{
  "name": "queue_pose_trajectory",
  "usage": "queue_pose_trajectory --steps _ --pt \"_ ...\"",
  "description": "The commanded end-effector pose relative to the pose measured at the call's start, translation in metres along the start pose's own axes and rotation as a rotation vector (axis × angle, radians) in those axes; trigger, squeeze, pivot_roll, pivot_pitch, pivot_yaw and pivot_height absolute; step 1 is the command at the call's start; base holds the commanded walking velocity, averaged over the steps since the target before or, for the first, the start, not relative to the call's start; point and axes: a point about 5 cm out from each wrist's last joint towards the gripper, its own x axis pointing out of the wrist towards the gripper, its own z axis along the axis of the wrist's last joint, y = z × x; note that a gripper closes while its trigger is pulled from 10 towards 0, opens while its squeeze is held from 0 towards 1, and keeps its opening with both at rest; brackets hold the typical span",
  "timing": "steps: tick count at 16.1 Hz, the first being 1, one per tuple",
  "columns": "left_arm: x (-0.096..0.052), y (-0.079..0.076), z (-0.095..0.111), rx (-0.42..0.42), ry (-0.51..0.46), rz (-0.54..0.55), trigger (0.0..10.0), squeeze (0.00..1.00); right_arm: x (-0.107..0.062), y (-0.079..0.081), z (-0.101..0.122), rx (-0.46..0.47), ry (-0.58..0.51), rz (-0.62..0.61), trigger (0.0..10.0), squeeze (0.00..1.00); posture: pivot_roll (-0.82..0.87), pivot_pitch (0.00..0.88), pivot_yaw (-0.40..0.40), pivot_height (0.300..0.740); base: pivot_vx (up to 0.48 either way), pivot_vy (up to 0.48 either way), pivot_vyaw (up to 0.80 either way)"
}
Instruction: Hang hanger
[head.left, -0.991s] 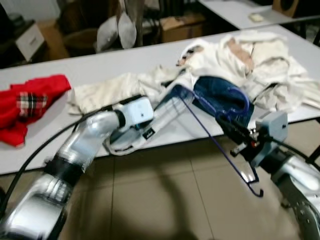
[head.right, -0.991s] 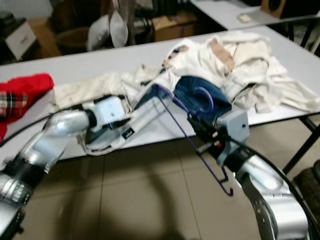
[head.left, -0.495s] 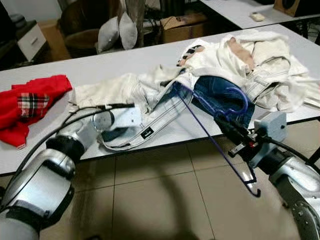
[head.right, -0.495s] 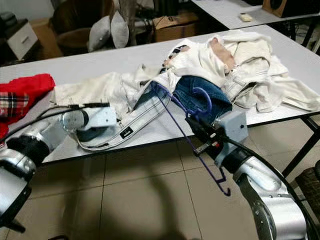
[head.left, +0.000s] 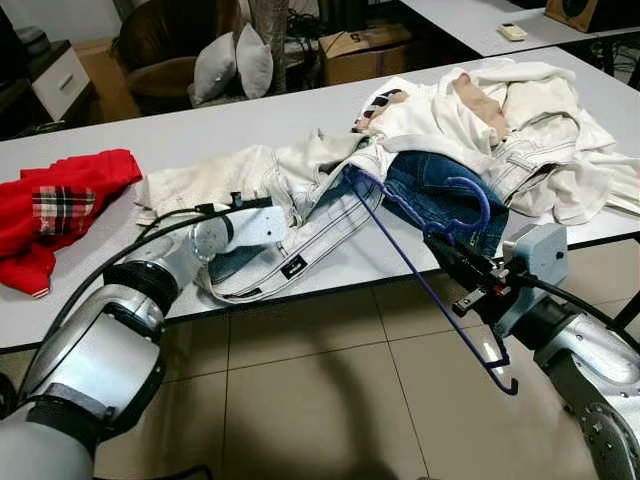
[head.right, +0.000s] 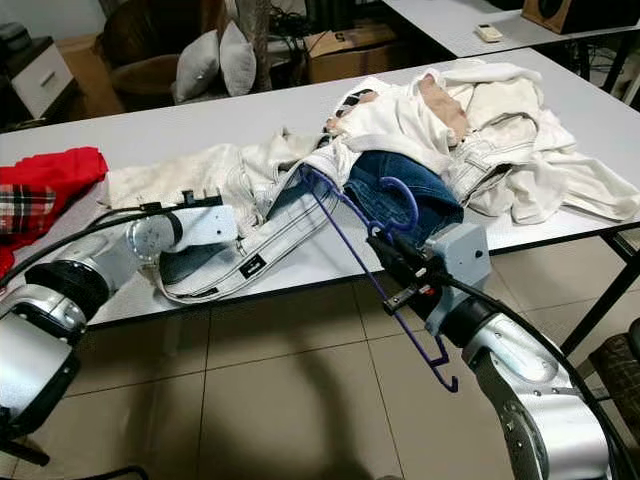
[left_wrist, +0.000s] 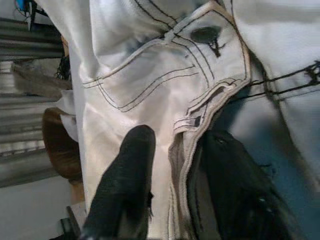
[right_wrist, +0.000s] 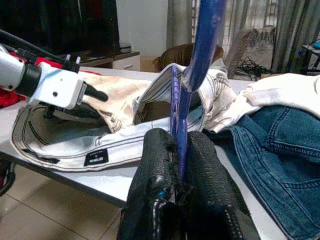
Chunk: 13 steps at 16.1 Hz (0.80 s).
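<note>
Blue hanger pinched in our right claw, left claw on the pale jeans.

The blue hanger (head.left: 420, 265) slants from the waistband of the pale jeans (head.left: 300, 235) down past the surface (head.left: 180, 130) edge, its free end hanging over the floor. Our right claw (right_wrist: 179, 150) has its 2 fingers clamped on the hanger's rod. Our left claw (left_wrist: 170, 165) stands open with the jeans' waistband hem between its fingers. Dark denim (head.left: 440, 195) and a red garment (head.left: 60, 205) lie nearby.

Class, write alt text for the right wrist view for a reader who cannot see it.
Two black fingers of the right gripper clamp a blue hanger. Its far end sits inside white jeans on a table, beside blue jeans and the left gripper.
</note>
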Motion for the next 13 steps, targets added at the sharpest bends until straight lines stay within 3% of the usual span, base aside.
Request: queue_pose_trajectory --steps 1,4,9,13 --pt "-0.0022 0.0016 -0.0063 -0.038 0.015 -0.008 0.0 0.00 0.0026 0.0046 0.0066 -0.021 -0.035 0.017 10.0 0.00 -0.19 0.000 0.161 0.740 0.000 0.000 0.00" --pt "-0.0031 0.0024 -0.0078 -0.089 -0.003 -0.036 0.0 0.00 0.0054 0.0053 0.0068 -0.027 -0.038 0.021 10.0 0.00 -0.18 0.000 0.160 0.740 0.000 0.000 0.00" --pt "-0.0031 -0.0036 -0.0091 -0.101 -0.014 -0.066 0.0 0.00 -0.0001 0.0085 0.0045 -0.022 -0.032 0.007 10.0 0.00 -0.19 0.000 0.171 0.740 0.000 0.000 0.00" --pt "-0.0033 0.0008 -0.0109 -0.196 -0.014 0.010 0.0 0.00 -0.0003 0.0097 0.0044 -0.013 -0.036 -0.001 10.0 0.00 -0.19 0.000 0.175 0.740 0.000 0.000 0.00"
